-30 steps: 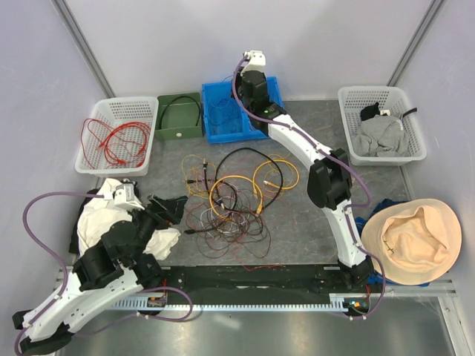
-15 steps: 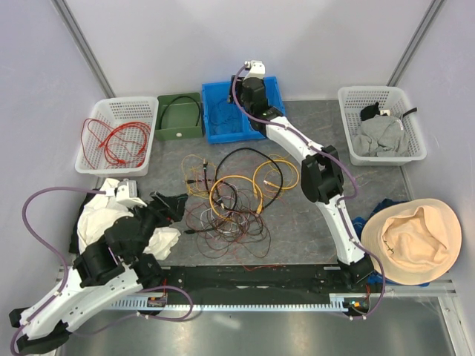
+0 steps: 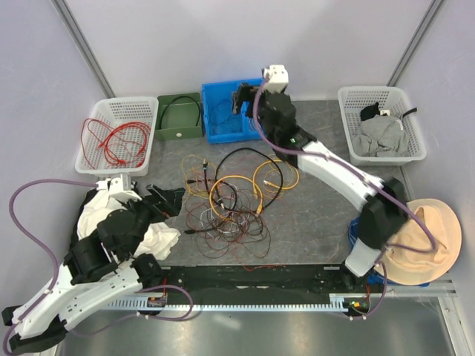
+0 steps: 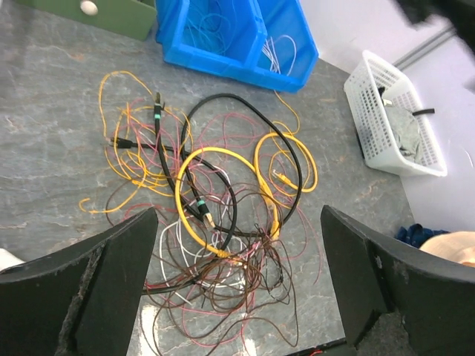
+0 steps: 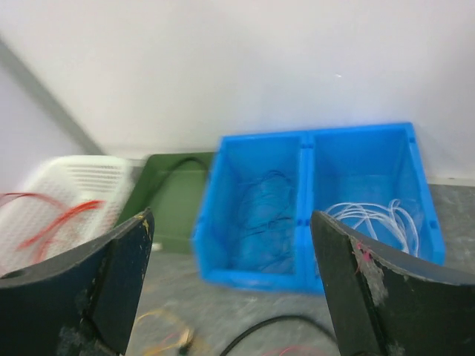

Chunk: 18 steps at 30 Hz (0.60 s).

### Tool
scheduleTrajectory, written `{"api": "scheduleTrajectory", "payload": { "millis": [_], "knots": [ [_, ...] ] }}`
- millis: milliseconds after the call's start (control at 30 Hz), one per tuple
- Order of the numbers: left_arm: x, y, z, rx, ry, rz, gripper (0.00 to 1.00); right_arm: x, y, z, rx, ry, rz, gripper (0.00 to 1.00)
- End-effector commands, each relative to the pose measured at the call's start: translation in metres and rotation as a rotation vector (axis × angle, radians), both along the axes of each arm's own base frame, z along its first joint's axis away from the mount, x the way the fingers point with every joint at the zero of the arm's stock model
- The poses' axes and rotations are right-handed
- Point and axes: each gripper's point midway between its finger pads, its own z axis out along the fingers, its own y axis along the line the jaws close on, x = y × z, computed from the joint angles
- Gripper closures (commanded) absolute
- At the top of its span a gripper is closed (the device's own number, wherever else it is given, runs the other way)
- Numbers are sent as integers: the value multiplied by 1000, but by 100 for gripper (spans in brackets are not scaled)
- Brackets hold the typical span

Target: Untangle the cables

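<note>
The cables [image 3: 231, 194] lie in a knotted heap mid-table: yellow-orange loops, a thicker black cable, and fine brown and red strands. The left wrist view shows the same heap [image 4: 223, 200] spread below and ahead of my left gripper [image 4: 237, 297]. That gripper is open, holds nothing, and hovers at the heap's left edge [image 3: 165, 202]. My right gripper [image 3: 240, 101] is open and empty above the blue bin [image 3: 220, 133]. In its own view the right gripper [image 5: 234, 289] frames the blue bin [image 5: 312, 278], where dark blue strands [image 5: 267, 215] lie left of the divider and white wires [image 5: 375, 219] right of it.
A white basket [image 3: 95, 165] of red wires stands at the back left. Beside it is a green bin [image 3: 177, 133] with a black cable. A white basket [image 3: 415, 152] of grey cloth stands at the back right. A straw hat [image 3: 419, 241] and white cloth [image 3: 100, 211] flank the heap.
My right gripper's jaws have gone from shut to open above the blue bin, and that arm's elbow has swung right. My left arm has drawn back slightly, its jaws a little wider.
</note>
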Motion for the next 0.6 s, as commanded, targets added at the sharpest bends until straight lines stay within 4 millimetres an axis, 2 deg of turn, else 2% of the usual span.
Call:
{"api": "scheduleTrajectory", "payload": {
  "millis": [0, 33, 67, 100, 133, 167, 233, 267, 333, 367, 433, 467, 533, 567],
  "knots": [
    [2, 12, 17, 40, -22, 46, 2, -66, -26, 35, 124, -85, 21, 7],
    [3, 11, 16, 44, -17, 44, 2, -85, -36, 48, 153, -101, 33, 7],
    [4, 10, 17, 44, -17, 44, 2, -97, -37, 15, 121, -43, 47, 8],
    [5, 7, 17, 44, -17, 42, 2, -107, -38, 6, 137, -19, 54, 8],
    [6, 4, 16, 51, -14, 36, 2, -123, -44, 10, 147, -19, 71, 9],
    [9, 0, 12, 67, -3, 31, 2, -137, -42, -20, 111, 35, 87, 9],
    [11, -11, 9, 76, 13, -1, 1, -159, -47, -34, 115, 79, 99, 10],
    [15, -20, 1, 108, 42, -13, 0, -174, -44, -62, 87, 131, 127, 11],
    [17, -34, -5, 135, 72, -57, 0, -195, -46, -81, 93, 189, 147, 11],
    [20, -42, -14, 168, 104, -71, 0, -208, -47, -109, 62, 240, 161, 12],
    [22, -57, -23, 193, 138, -113, 0, -225, -52, -128, 73, 290, 167, 12],
    [24, -63, -27, 201, 151, -128, 0, -235, -59, -153, 47, 330, 169, 12],
    [25, -81, -43, 231, 202, -186, 0, -245, -70, -161, 57, 338, 158, 12],
    [27, -89, -45, 221, 206, -202, 0, -251, -78, -175, 44, 357, 150, 12]
  ]
}}
